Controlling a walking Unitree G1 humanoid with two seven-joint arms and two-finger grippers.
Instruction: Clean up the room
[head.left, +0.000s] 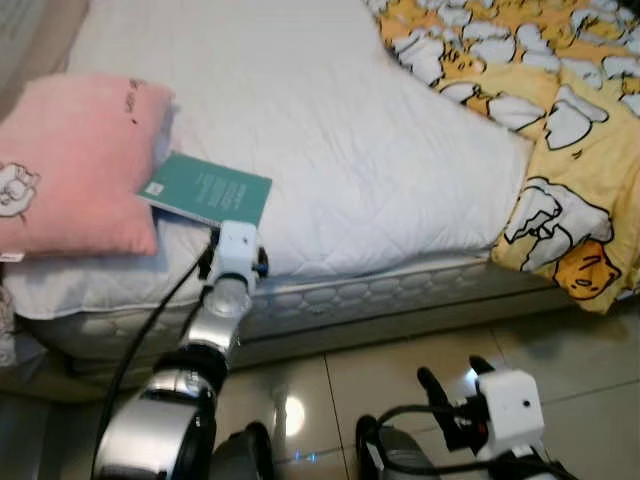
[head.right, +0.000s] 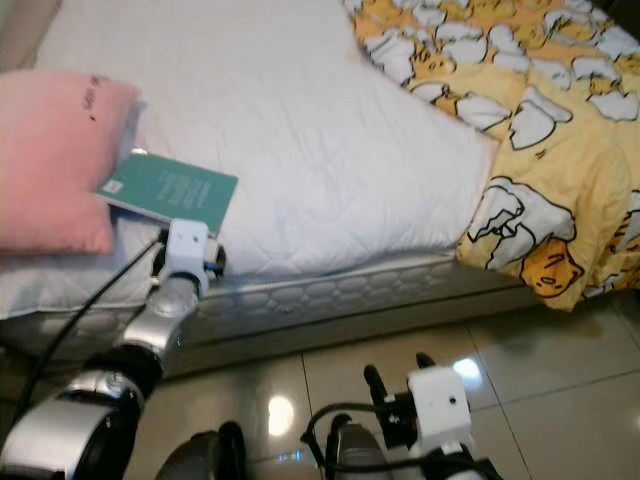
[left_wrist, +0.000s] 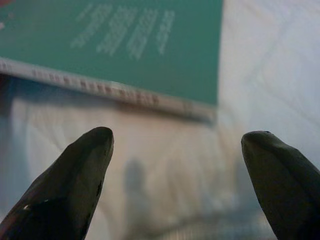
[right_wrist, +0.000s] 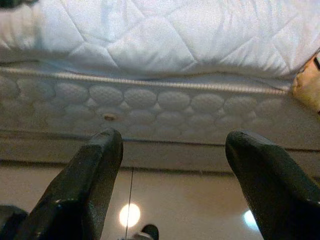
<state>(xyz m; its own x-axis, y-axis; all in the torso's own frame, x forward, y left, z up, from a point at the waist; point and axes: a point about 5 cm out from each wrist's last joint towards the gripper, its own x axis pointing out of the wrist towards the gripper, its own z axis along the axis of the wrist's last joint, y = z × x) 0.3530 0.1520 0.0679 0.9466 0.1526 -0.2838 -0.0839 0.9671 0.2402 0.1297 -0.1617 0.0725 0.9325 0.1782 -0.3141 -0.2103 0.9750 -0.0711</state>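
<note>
A teal book (head.left: 207, 188) lies on the white bed (head.left: 330, 150), its far corner resting against a pink pillow (head.left: 75, 165). My left arm reaches up to the bed's front edge, and my left gripper (left_wrist: 177, 150) stands open just short of the book's near edge (left_wrist: 115, 90), with nothing between its fingers. My right gripper (head.left: 450, 385) hangs low over the tiled floor, open and empty; in the right wrist view its fingers (right_wrist: 95, 175) point at the mattress side (right_wrist: 150, 100).
A yellow blanket with cartoon prints (head.left: 540, 90) covers the bed's right side and drapes over the front edge. Glossy tiled floor (head.left: 400, 380) runs in front of the bed. The white quilt between book and blanket is bare.
</note>
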